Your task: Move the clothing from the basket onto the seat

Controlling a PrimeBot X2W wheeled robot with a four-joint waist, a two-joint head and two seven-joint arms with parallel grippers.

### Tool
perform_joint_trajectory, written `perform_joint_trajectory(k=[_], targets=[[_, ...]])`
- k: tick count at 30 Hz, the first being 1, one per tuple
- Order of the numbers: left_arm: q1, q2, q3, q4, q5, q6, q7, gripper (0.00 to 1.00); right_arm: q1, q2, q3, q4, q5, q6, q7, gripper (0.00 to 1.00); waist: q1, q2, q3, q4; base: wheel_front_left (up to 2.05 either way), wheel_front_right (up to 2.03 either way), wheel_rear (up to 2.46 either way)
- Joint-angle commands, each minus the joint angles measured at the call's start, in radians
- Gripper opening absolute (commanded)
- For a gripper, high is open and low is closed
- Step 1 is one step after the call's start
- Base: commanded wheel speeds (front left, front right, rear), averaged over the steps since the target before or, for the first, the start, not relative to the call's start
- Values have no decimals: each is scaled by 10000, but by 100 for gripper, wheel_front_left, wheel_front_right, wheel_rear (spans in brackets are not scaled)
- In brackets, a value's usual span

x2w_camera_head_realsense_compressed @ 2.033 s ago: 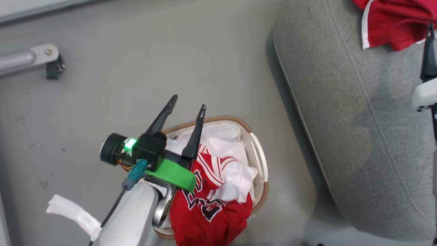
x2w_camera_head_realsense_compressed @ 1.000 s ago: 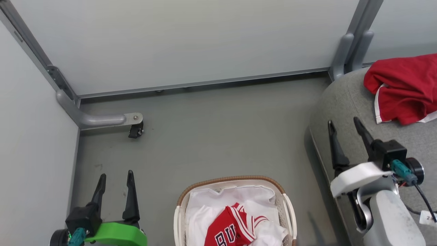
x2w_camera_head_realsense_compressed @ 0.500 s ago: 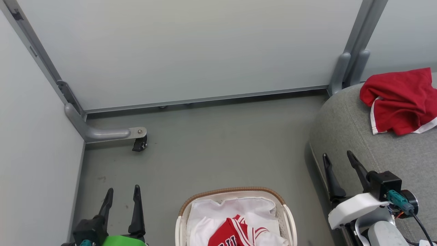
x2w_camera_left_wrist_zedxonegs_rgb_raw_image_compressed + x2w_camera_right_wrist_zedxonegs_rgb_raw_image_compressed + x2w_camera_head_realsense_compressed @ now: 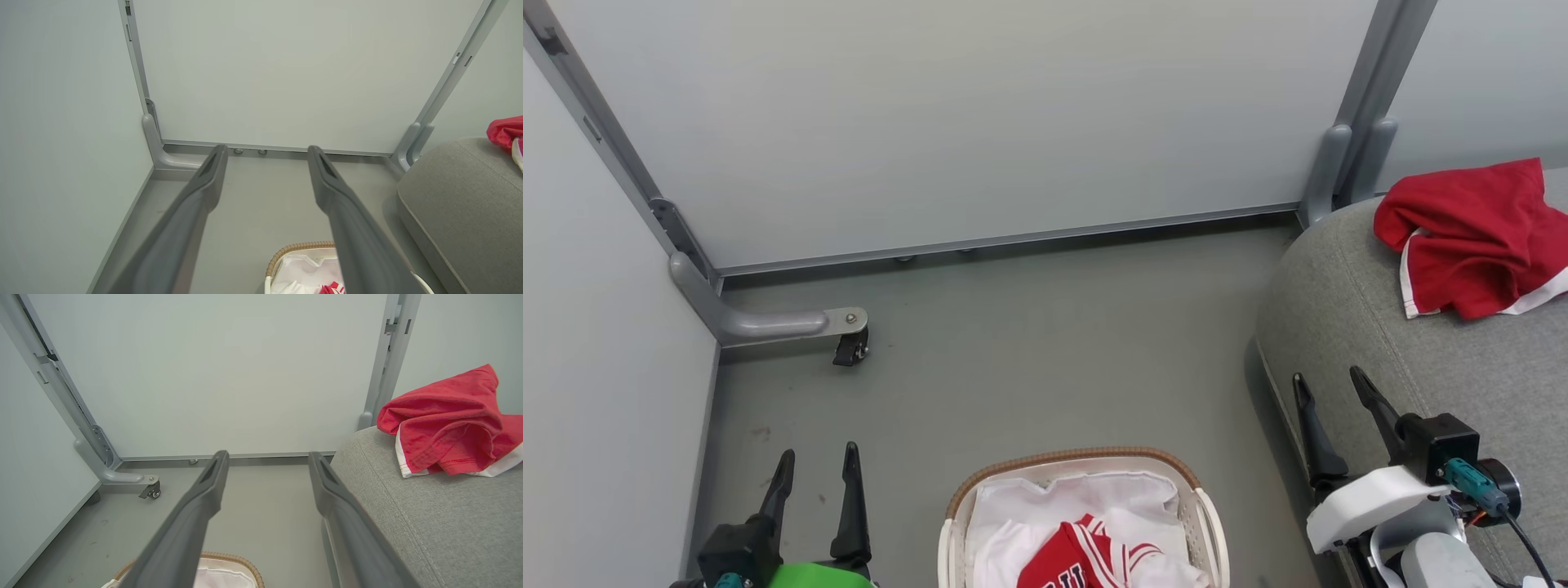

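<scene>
Moved since two seconds back: left gripper (image 4: pixel 818 452), from over the basket (image 4: pixel 1078 454) to lower left, clear of it; fingers wide apart, empty. Lower right: right gripper (image 4: pixel 1326 376), wide apart, empty, at the seat (image 4: pixel 1462 384) edge. Upper right, on seat: red shorts (image 4: pixel 1470 237). Bottom centre, in basket: striped jersey (image 4: pixel 1078 562).

Red shorts (image 4: pixel 1474 237) with white edge trim, crumpled in a loose heap on the far part of the grey fabric seat (image 4: pixel 1347 327) at my right. Red-and-white striped jersey (image 4: pixel 1066 567), bunched, lying inside the white basket (image 4: pixel 1078 455), which has a brown woven rim and a white cloth liner (image 4: pixel 1045 498). The basket stands before me, near the seat's rounded corner.
</scene>
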Motion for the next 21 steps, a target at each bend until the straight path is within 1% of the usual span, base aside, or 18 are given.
perform_joint_trajectory(k=[1, 12, 17, 21], targets=[[57, 7, 2, 11, -5, 11, 9, 100, 52, -35, -2, 4, -33, -10, -20, 100, 1, 0, 1, -3, 0, 0, 0], [-87, 6, -97, 69, 44, -37, 9, 100, 0, -35, -13, -90, -117, -10, -20, 100, 1, 0, 44, -30, 0, 0, 0], [-452, 8, -258, 120, 35, -106, 9, 100, -156, -35, -170, -201, -263, -10, -20, 100, 1, 0, 179, -92, 0, 0, 0], [-954, 6, -602, 216, 129, -200, 9, 100, -378, -35, -399, -360, -427, -10, -20, 100, 1, 0, 491, -173, 0, 0, 0]])
